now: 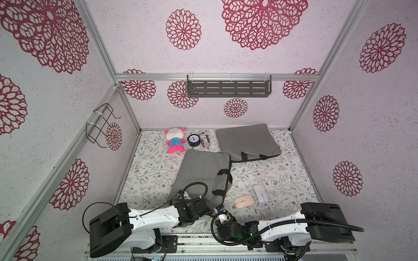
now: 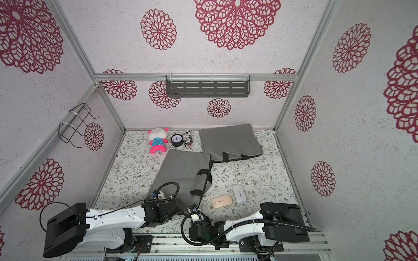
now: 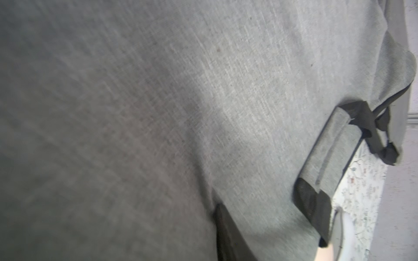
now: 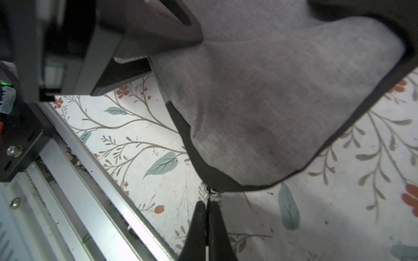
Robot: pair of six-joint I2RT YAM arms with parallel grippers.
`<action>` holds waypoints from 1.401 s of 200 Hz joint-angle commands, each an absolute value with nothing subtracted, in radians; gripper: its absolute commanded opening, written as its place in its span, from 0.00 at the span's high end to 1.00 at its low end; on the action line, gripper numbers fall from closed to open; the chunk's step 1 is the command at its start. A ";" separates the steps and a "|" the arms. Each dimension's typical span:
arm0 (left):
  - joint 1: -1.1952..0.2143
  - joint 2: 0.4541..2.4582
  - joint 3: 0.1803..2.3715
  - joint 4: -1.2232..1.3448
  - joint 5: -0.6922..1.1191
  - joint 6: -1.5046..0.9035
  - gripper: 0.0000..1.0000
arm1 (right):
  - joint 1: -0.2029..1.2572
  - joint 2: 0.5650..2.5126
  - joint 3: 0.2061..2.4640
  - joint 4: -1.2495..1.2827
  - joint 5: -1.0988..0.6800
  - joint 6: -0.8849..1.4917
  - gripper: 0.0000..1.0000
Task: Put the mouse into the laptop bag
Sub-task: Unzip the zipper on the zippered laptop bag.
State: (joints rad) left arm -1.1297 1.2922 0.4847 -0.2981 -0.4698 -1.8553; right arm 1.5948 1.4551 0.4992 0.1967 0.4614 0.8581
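A grey laptop bag (image 1: 201, 171) (image 2: 181, 174) lies tilted on the floral mat, with its handle (image 1: 220, 183) toward the right. A pink mouse (image 1: 243, 201) (image 2: 222, 201) and a white mouse (image 1: 260, 193) (image 2: 239, 193) lie on the mat just right of it. My left gripper (image 1: 211, 210) is at the bag's near corner. The right wrist view shows its fingers (image 4: 158, 27) closed on the bag's fabric (image 4: 282, 101). My right gripper (image 4: 207, 203) (image 1: 217, 212) is shut on the zipper pull (image 4: 212, 192) at that same corner. Bag cloth (image 3: 203, 90) fills the left wrist view.
A second grey bag (image 1: 246, 141) lies at the back right. A plush toy (image 1: 174, 140), a round gauge (image 1: 193, 140) and a can (image 1: 205, 141) stand along the back edge. A metal rail (image 4: 90, 180) runs along the mat's front edge, close to both grippers.
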 commanded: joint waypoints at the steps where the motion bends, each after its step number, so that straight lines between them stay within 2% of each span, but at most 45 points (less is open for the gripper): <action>1: -1.109 1.342 0.492 -0.115 -0.417 -1.830 0.72 | 1.620 1.432 0.489 0.224 0.401 0.869 1.00; 64: -1.110 1.423 0.557 -0.062 -0.367 -1.769 0.72 | 1.618 1.510 0.577 0.272 0.467 0.871 1.00; 138: -1.108 1.419 0.506 -0.021 -0.353 -1.794 0.56 | 1.583 1.609 0.624 0.431 0.434 0.850 1.00; 159: -1.107 1.384 0.499 -0.061 -0.374 -1.802 0.48 | 1.584 1.609 0.625 0.442 0.432 0.839 1.00; 169: -1.106 1.364 0.498 -0.083 -0.383 -1.804 0.37 | 1.584 1.602 0.622 0.432 0.434 0.844 0.92; 183: -1.102 1.334 0.506 -0.135 -0.392 -1.803 0.14 | 1.584 1.583 0.612 0.411 0.443 0.850 0.69; 198: -1.093 1.294 0.526 -0.222 -0.408 -1.795 0.00 | 1.584 1.545 0.587 0.371 0.459 0.877 0.49; 238: -1.016 1.175 0.610 -0.523 -0.433 -1.783 0.02 | 1.585 1.385 0.489 0.199 0.524 1.015 0.25; 241: -1.012 1.163 0.611 -0.531 -0.436 -1.783 0.02 | 1.585 1.373 0.484 0.182 0.531 1.028 0.18; 244: -1.007 1.151 0.608 -0.538 -0.440 -1.784 0.02 | 1.585 1.357 0.480 0.160 0.539 1.041 0.05; 246: -1.005 1.144 0.607 -0.539 -0.444 -1.783 0.02 | 1.583 1.348 0.477 0.143 0.546 1.053 0.02; 280: -0.977 0.973 0.546 -0.488 -0.554 -1.644 0.02 | 1.583 1.168 0.434 -0.080 0.662 1.203 0.01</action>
